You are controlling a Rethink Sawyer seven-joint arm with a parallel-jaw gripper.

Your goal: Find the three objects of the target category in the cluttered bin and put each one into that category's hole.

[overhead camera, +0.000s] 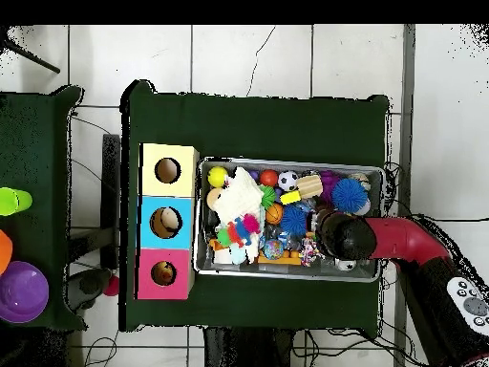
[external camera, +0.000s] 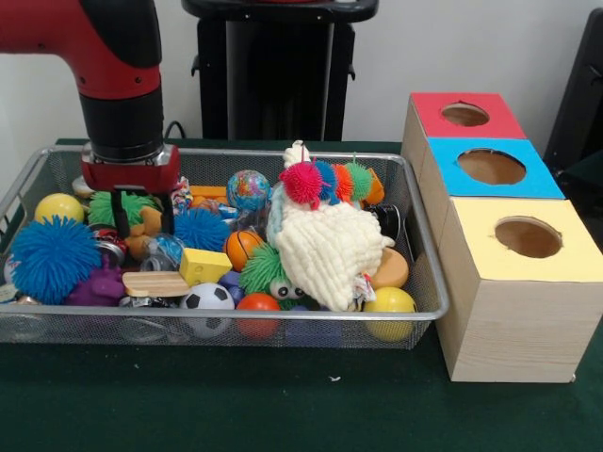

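My gripper [external camera: 142, 215] hangs low in the left part of the wire bin [external camera: 429, 273], open. Its two black fingers [external camera: 119, 214] straddle an orange plush toy [external camera: 148, 222] beside a green spiky ball [external camera: 104, 205]. Around it lie a small blue spiky ball [external camera: 201, 229], a large blue spiky ball [external camera: 52, 256], a yellow ball [external camera: 58, 207], a mini basketball [external camera: 242, 248], a soccer ball [external camera: 207, 298] and a yellow block [external camera: 204, 266]. In the overhead view the arm [overhead camera: 382, 237] covers the gripper over the bin [overhead camera: 377, 170]. Three boxes have holes: red [external camera: 464, 114], blue [external camera: 491, 167], yellow [external camera: 528, 236].
A white knitted plush [external camera: 325, 250] and a pom-pom caterpillar [external camera: 330, 181] pile high in the right part of the bin. The boxes [overhead camera: 168, 223] stand tight against the bin's end. A side table holds a purple bowl [overhead camera: 21, 291].
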